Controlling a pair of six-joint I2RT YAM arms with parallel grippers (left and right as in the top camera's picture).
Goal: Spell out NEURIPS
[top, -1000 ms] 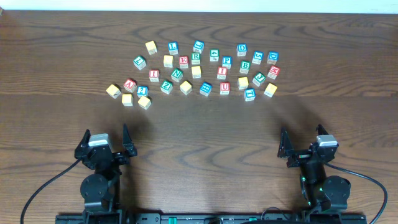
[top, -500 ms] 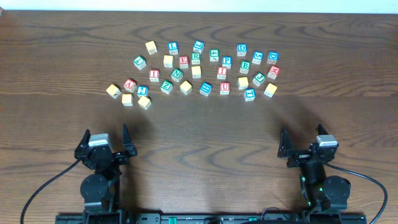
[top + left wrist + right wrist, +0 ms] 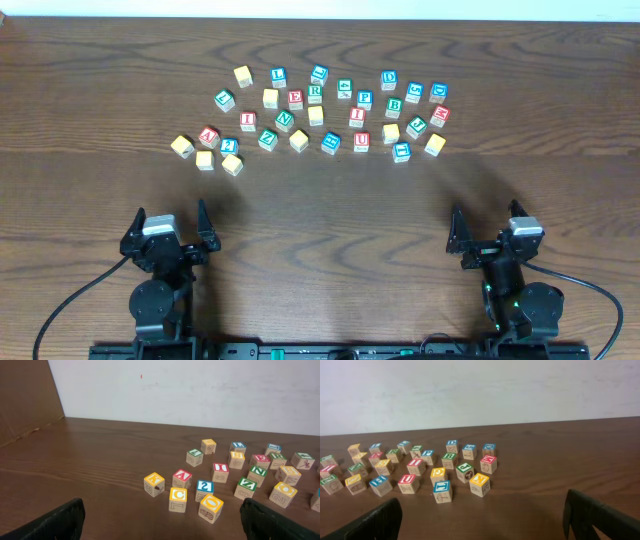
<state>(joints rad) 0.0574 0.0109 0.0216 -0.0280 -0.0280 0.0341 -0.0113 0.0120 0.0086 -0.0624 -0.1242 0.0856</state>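
Note:
The letter cubes lie scattered across the far half of the table. Among them are green N [image 3: 284,120], red E [image 3: 295,99], green R [image 3: 315,92], blue P [image 3: 364,100], red I [image 3: 356,117] and red U [image 3: 361,141]. Several yellow-faced cubes lie there too, and I cannot read an S. My left gripper [image 3: 170,228] and right gripper [image 3: 490,238] rest at the near edge, both open and empty, well short of the cubes. The left wrist view shows red I [image 3: 220,467] and green N [image 3: 258,471]. Red U [image 3: 407,480] appears in the right wrist view.
Other cubes are mixed in: a red A [image 3: 208,136], a blue 2 [image 3: 229,146], a blue T [image 3: 442,487] and yellow C [image 3: 177,495] and O [image 3: 212,504]. Bare wood lies between the grippers and the cubes. A white wall backs the table.

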